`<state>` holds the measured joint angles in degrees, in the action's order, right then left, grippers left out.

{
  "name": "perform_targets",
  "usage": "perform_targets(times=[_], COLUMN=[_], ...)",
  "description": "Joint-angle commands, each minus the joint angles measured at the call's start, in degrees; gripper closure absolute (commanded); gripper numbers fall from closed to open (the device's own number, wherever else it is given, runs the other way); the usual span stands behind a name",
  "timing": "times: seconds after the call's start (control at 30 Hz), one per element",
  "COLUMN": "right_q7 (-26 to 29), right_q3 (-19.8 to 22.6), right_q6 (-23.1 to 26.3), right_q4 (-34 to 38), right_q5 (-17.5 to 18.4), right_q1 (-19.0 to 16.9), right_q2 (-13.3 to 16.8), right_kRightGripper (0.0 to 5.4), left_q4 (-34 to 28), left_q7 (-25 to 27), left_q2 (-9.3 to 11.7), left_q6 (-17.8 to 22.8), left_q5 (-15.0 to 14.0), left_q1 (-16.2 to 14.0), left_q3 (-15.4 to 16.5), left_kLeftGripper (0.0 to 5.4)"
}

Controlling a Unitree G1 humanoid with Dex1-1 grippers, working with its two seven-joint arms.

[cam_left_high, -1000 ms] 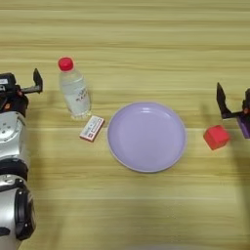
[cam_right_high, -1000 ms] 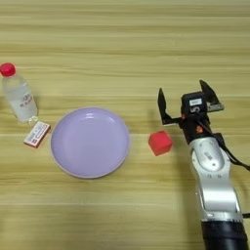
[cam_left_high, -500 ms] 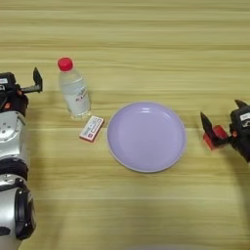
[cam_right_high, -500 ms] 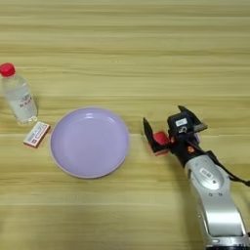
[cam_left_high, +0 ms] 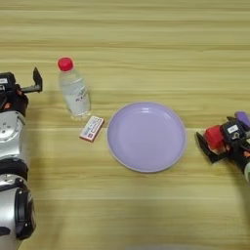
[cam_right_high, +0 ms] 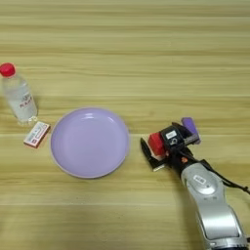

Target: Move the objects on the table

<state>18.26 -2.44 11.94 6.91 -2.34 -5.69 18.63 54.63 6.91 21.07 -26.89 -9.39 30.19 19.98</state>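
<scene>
Right eye view: bottle upright, cap far.

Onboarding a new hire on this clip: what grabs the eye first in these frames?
First the round lilac plate mid-table, the biggest thing in view. Just right of it, the right end effector is down at the small red cube, black fingers either side of it, with a short purple block close behind. At far left stands the clear bottle with red cap, a small red-and-white box lying beside it, and the left end effector parked at the edge.
</scene>
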Motion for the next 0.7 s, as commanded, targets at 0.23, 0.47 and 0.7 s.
perform_targets(times=[0.23, 0.47, 0.7], right_q7=[2.27, 2.65, 2.64], right_q3=[-2.22, -2.26, -2.04], right_q6=[3.31, 4.26, 4.32], right_q4=[0.20, -0.23, -0.54], right_q5=[0.93, 1.66, 1.95], right_q1=[-0.78, -0.60, -0.38], right_q2=[-0.15, -0.01, 0.05], right_kRightGripper=[0.52, 1.33, 2.24], left_q4=[-0.41, -0.48, -0.61], left_q7=[0.02, 0.02, -0.10], left_q2=[0.34, 0.33, 0.23], left_q6=[-0.30, -0.32, -0.38], left_q5=[-0.34, -0.30, -0.26], left_q1=[0.52, 0.50, 0.50], left_q3=[0.03, -0.02, -0.06], left_kLeftGripper=[0.00, 0.00, 0.00])
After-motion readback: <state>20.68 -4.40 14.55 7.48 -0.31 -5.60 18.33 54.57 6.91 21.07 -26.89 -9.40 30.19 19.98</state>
